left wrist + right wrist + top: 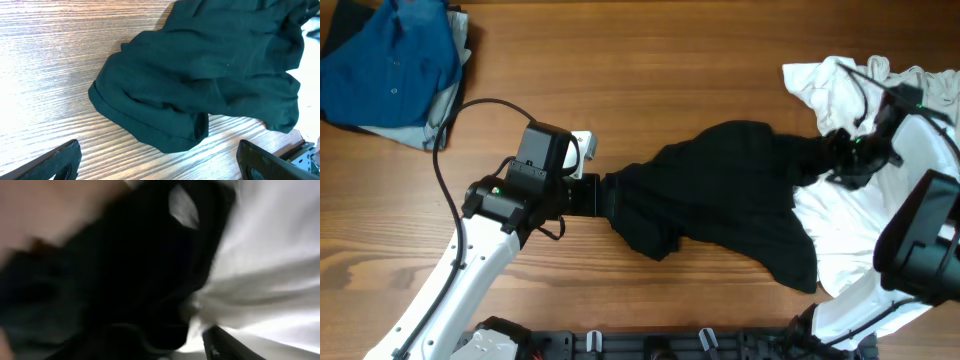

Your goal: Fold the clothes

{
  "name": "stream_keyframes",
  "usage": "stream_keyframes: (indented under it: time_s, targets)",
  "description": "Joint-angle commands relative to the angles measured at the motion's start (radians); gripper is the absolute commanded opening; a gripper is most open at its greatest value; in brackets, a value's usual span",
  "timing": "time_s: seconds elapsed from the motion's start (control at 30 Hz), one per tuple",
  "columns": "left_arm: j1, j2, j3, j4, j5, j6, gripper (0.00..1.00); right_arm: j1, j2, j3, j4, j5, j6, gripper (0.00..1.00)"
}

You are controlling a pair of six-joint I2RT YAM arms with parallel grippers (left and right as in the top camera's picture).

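Left end effector (159, 164), raised and tilted down, gapes at black T-shirt (210, 75).

A wooden table (670, 60) with lengthwise grain carries three heaps of cloth. The crumpled black T-shirt (730, 190) lies from the centre toward 3 o'clock, its far end overlapping the white T-shirt (835, 240) at 3 to 4 o'clock. A blue shirt (390, 60) sits at 10 o'clock on grey cloth (415, 135).

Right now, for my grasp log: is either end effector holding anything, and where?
Left end effector: open, empty. Right end effector: at the black T-shirt; blurred, hold cannot be told.
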Motion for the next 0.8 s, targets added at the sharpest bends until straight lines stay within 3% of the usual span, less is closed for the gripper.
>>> stream_keyframes:
  time_s: [0.0,0.27,0.77]
  targets:
    - [-0.005,-0.001,0.010,-0.001,0.013,-0.003,1.00,0.005,-0.101,0.102,-0.002,-0.023,-0.096,0.64]
    - [-0.005,-0.001,0.010,-0.005,0.012,-0.002,1.00,0.005,-0.174,0.210,-0.049,0.075,-0.185,0.67]
    - [-0.005,-0.001,0.010,-0.004,0.012,-0.002,1.00,0.007,-0.203,0.229,-0.121,0.010,-0.208,0.66]
